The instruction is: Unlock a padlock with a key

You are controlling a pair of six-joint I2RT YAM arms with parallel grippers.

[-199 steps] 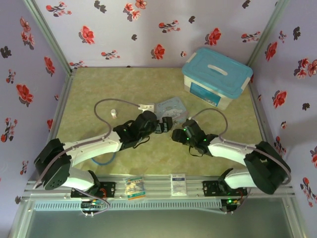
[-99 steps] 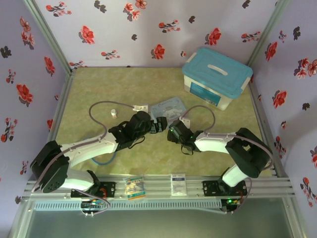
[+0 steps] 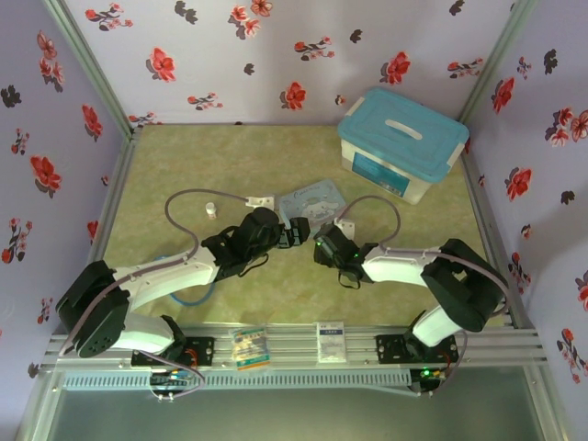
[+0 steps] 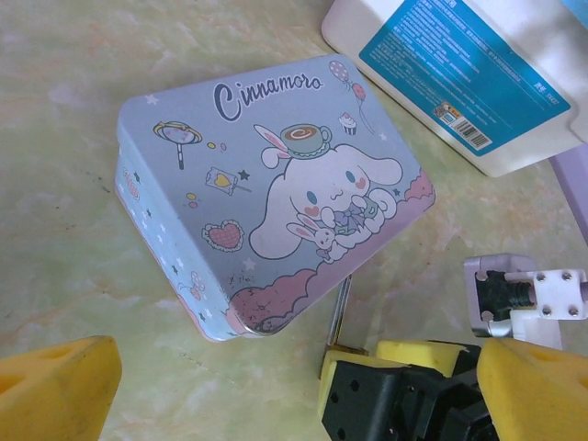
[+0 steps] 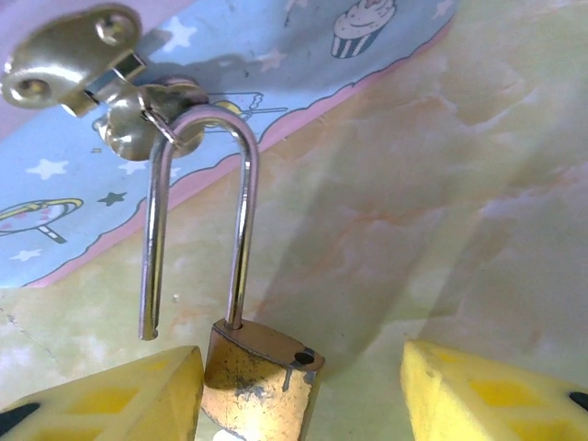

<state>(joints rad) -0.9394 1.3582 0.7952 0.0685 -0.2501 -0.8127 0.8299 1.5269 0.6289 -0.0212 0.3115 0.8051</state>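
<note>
The brass padlock (image 5: 262, 386) hangs by its thin silver shackle (image 5: 241, 230) from the hasp (image 5: 73, 46) of the light-blue cartoon tin (image 4: 266, 184). One shackle end stands free of the body. My right gripper (image 5: 303, 367) is open around the padlock body: the left pad (image 5: 110, 395) touches it and the right pad (image 5: 487, 395) is well apart. In the top view it (image 3: 322, 246) sits at the tin's near edge. My left gripper (image 4: 294, 367) is wide open just in front of the tin, facing the right gripper. The key is hidden.
A white storage box with a teal lid (image 3: 401, 142) stands at the back right, close behind the tin (image 3: 312, 197). A small white cylinder (image 3: 211, 210) is on the mat at the left, and blue tubing (image 3: 193, 296) lies under the left arm. Floral walls close three sides.
My right arm has swung left up to the tin's front, and its jaws have narrowed around the padlock. The left arm drew back slightly.
</note>
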